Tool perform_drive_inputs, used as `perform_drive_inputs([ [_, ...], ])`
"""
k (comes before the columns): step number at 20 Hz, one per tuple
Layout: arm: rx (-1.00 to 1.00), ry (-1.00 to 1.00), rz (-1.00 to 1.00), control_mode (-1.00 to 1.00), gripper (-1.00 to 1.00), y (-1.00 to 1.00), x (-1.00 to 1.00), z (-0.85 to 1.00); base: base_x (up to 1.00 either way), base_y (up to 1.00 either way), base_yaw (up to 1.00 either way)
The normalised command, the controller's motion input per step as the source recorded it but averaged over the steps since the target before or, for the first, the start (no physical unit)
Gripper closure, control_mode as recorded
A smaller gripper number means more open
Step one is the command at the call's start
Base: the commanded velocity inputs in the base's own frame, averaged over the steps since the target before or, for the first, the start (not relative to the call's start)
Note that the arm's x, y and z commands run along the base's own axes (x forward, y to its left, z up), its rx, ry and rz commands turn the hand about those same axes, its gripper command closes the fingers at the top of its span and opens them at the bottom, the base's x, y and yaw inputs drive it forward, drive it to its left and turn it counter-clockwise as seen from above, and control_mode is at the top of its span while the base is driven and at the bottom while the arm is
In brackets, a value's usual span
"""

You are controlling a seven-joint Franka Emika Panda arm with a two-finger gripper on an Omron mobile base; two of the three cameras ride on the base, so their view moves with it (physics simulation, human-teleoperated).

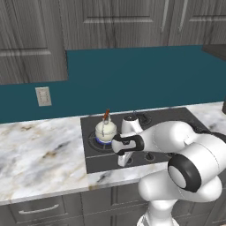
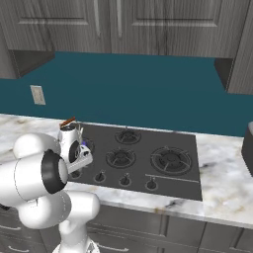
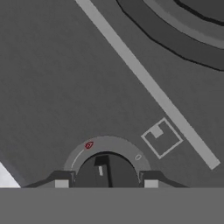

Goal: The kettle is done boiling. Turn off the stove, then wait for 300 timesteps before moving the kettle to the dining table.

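The kettle (image 1: 105,129) sits upright on the stove (image 2: 163,143), on the burner at the stove's left end as seen from the robot. Small blue flames show under the kettle's base in the left base view. Its thin arched handle rises above the cream body, with a reddish-brown part at the top. In the right base view the kettle (image 2: 68,135) stands just behind the robot's hand, partly covered by it.

The stove is a flat black cooktop set into the marble table (image 1: 39,154). Along the stove's front edge runs a row of small round black knobs (image 2: 125,180). The pincer (image 1: 122,160) hangs over the left end of that row, in front of the kettle's burner. In the hand view the two dark finger tips (image 3: 61,180) stand one on each side of a round black knob (image 3: 106,171), which has a grey dial ring with a small red mark around it. The jaws are partly spread around this knob; whether the tips actually press on it cannot be told from the pictures.

Behind the stove a teal wall carries a pale outlet plate (image 1: 43,96), to the left of the kettle. Dark grey wood cabinets (image 2: 123,24) hang above the stove.
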Motion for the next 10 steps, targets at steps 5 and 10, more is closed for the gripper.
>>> perform_drive_inputs([
  [5,0.00,0.01,-0.20,-1.00,1.00,0.00,0.00,0.00,0.00,0.00,0.00],
  [10,0.00,0.00,-0.21,-1.00,1.00,0.00,0.00,0.00,0.00,0.00,0.00],
])
